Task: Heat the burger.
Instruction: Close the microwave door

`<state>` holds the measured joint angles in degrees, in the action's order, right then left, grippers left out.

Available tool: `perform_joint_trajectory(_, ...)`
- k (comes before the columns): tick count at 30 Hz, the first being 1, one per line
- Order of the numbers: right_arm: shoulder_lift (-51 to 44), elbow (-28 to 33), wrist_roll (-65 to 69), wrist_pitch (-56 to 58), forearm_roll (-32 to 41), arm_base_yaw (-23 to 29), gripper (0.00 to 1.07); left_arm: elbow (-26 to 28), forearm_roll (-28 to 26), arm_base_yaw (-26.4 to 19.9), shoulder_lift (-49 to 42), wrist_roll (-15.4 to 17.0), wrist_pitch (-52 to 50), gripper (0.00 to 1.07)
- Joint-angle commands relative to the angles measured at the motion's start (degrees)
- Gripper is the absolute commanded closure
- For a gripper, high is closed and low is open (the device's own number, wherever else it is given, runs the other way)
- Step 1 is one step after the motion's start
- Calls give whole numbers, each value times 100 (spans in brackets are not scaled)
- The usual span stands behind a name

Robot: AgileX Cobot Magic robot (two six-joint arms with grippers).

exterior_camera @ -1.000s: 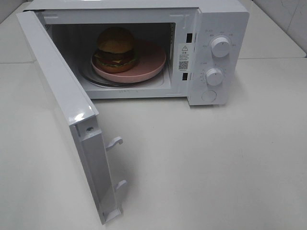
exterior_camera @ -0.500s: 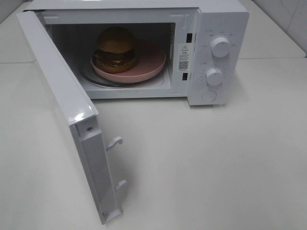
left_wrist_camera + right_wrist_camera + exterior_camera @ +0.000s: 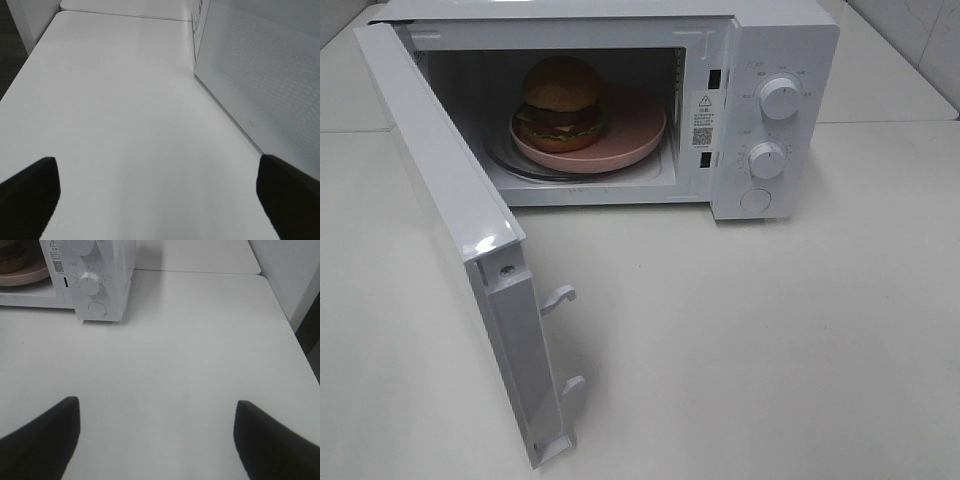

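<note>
The burger (image 3: 561, 100) stands upright inside the microwave (image 3: 785, 60), on a pink plate (image 3: 638, 128), towards the hinge side of the cavity. The microwave's door (image 3: 445, 190) is swung wide open. The left gripper (image 3: 156, 160) hangs beside the outer face of that door, its jaws spread wide and empty. The right gripper (image 3: 156, 401) hovers over the table (image 3: 200, 340) in front of the microwave's dials (image 3: 90, 282), its jaws likewise wide apart and holding nothing

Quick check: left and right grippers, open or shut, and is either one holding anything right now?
Left gripper: open, holding nothing.
Right gripper: open, holding nothing.
</note>
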<state>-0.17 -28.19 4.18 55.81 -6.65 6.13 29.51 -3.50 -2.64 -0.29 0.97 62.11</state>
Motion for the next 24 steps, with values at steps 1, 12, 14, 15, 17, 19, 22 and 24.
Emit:
perform_joint_trajectory(1,-212,6,34,-69,-6,-34,31,-6,-11,6,-74,6,-97,7)
perform_joint_trajectory(12,-206,6,34,-69,-6,-34,31,-6,-11,6,-69,6,-97,7)
perform_joint_trajectory(14,-206,6,34,-69,-6,-34,31,-6,-11,6,-69,6,-97,7)
perform_joint_trajectory(15,-206,6,34,-69,-6,-34,31,-6,-11,6,-69,6,-97,7)
perform_joint_trajectory(17,-206,6,34,-69,-6,-34,31,-6,-11,6,-69,6,-97,7)
perform_joint_trajectory(19,-206,6,34,-69,-6,-34,31,-6,-11,6,-69,6,-97,7)
perform_joint_trajectory(22,-206,6,34,-69,-6,-34,31,-6,-11,6,-69,6,-97,7)
perform_joint_trajectory(24,-206,6,34,-69,-6,-34,31,-6,-11,6,-69,6,-97,7)
